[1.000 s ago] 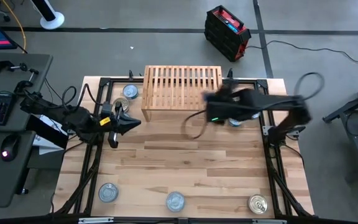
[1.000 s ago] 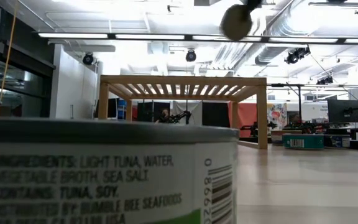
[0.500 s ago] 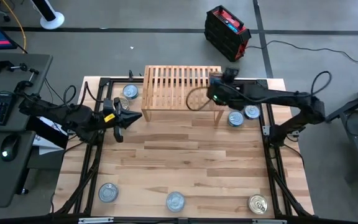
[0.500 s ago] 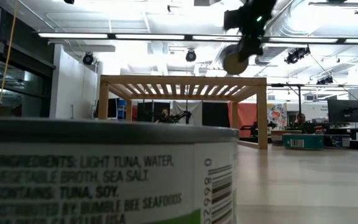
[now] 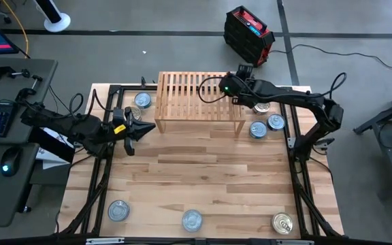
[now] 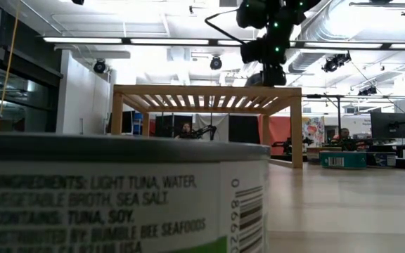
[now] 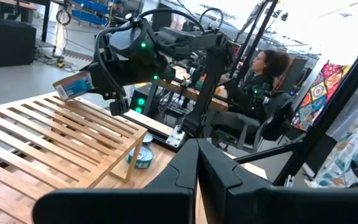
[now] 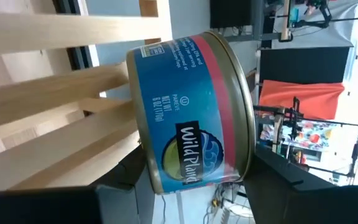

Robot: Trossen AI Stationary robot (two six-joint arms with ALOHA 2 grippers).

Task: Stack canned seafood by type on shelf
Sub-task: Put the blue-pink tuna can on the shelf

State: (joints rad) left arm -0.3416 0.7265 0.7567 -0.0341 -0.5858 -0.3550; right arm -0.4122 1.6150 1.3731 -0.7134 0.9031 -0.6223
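tin [image 8: 191, 112]: round, blue paper label | right gripper [image 8: 185, 171]: clamped on it | shelf [image 5: 199, 95]: slatted pale wood

High cam: straight down over the whole table [image 5: 203, 184]. Low cam: table height, lens right behind a tuna can [image 6: 118, 197], looking level at the shelf [image 6: 209, 95]. Left wrist: faces across the shelf top toward the right arm. Right wrist: very close on its held can [image 8: 191, 112]. All four see the shelf.

"LIGHT TUNA" on foreground can [image 6: 118, 197]
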